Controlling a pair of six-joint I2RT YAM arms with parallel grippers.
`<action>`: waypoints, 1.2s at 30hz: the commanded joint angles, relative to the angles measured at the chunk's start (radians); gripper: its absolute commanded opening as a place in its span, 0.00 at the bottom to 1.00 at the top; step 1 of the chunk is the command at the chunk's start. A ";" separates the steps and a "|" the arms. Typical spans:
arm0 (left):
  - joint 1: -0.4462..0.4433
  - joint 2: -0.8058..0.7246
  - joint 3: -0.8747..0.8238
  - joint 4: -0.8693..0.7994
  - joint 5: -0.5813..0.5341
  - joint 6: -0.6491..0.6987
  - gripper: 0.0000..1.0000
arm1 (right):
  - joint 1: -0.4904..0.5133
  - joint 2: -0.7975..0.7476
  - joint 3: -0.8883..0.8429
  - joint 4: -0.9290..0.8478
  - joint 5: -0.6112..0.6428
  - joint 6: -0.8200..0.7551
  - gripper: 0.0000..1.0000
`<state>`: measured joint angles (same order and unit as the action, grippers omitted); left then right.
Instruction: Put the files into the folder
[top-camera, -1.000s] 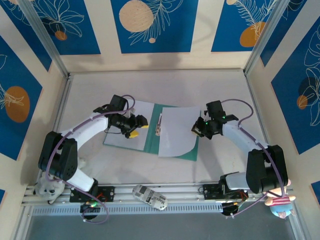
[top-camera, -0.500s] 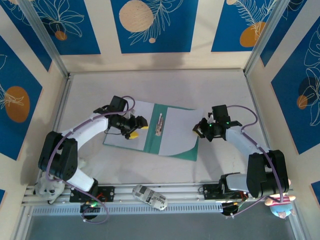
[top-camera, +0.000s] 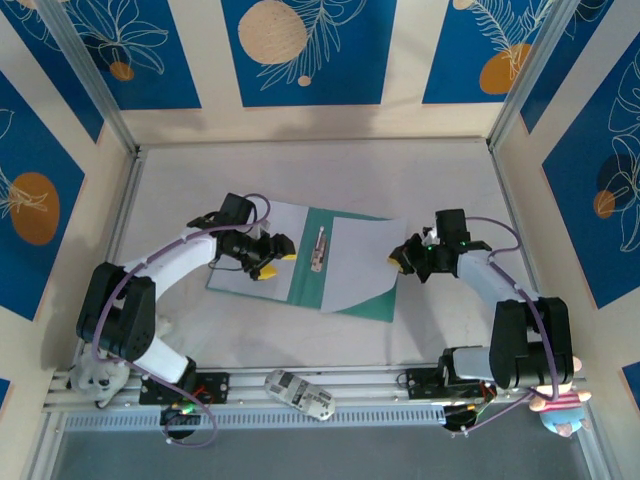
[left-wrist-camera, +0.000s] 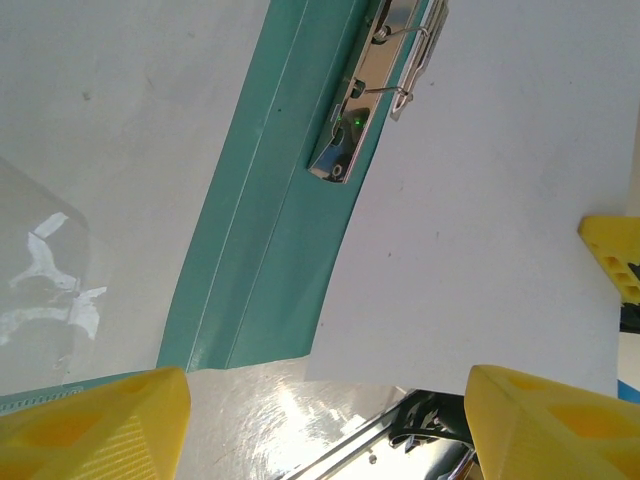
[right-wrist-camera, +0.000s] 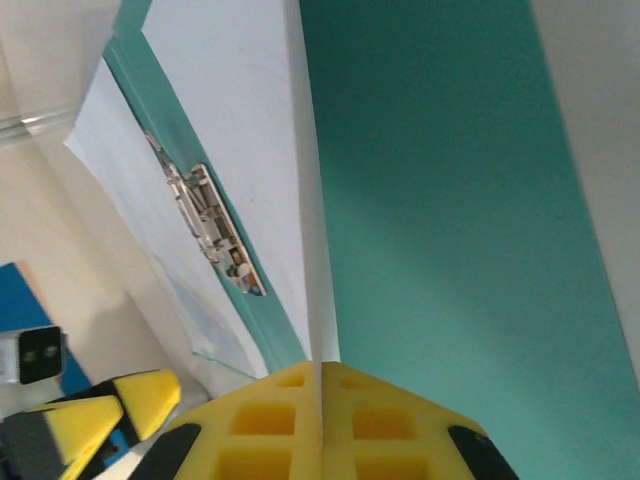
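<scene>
The teal folder (top-camera: 303, 280) lies open in the middle of the table, its metal clip (top-camera: 319, 248) along the spine. One white file sheet (top-camera: 355, 262) is held up over the right cover. My right gripper (top-camera: 400, 260) is shut on that sheet's right edge. In the right wrist view the yellow fingers (right-wrist-camera: 400, 425) pinch the thin paper (right-wrist-camera: 250, 110) edge-on above the teal cover (right-wrist-camera: 450, 200). My left gripper (top-camera: 272, 255) hovers open over the left cover, which is overlaid by a pale sheet (top-camera: 272, 222). Its yellow fingertips (left-wrist-camera: 90, 420) stand wide apart near the clip (left-wrist-camera: 375, 90), holding nothing.
Enclosure walls ring the table on three sides. A small white and grey device (top-camera: 300, 392) lies on the rail by the arm bases. Plush toys sit at the front corners (top-camera: 560, 410). Bare tabletop stretches behind the folder (top-camera: 320, 175).
My right gripper has turned almost in place with the sheet's edge. The sheet, curled up before, is still held up and curved over the right cover. The left arm has not moved.
</scene>
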<state>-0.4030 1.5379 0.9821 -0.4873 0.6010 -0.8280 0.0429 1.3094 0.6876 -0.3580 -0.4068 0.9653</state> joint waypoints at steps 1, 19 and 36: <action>0.013 -0.019 -0.020 0.015 0.020 -0.003 0.73 | -0.020 -0.031 0.003 0.015 -0.108 0.055 0.00; 0.013 -0.028 -0.041 0.021 0.020 -0.004 0.73 | -0.028 0.011 -0.031 0.143 -0.181 0.120 0.00; 0.013 -0.027 -0.056 0.030 0.025 -0.006 0.73 | -0.016 0.047 -0.003 0.072 -0.161 0.026 0.00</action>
<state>-0.4030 1.5303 0.9363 -0.4572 0.6014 -0.8310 0.0261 1.3651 0.6556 -0.2165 -0.5602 1.0447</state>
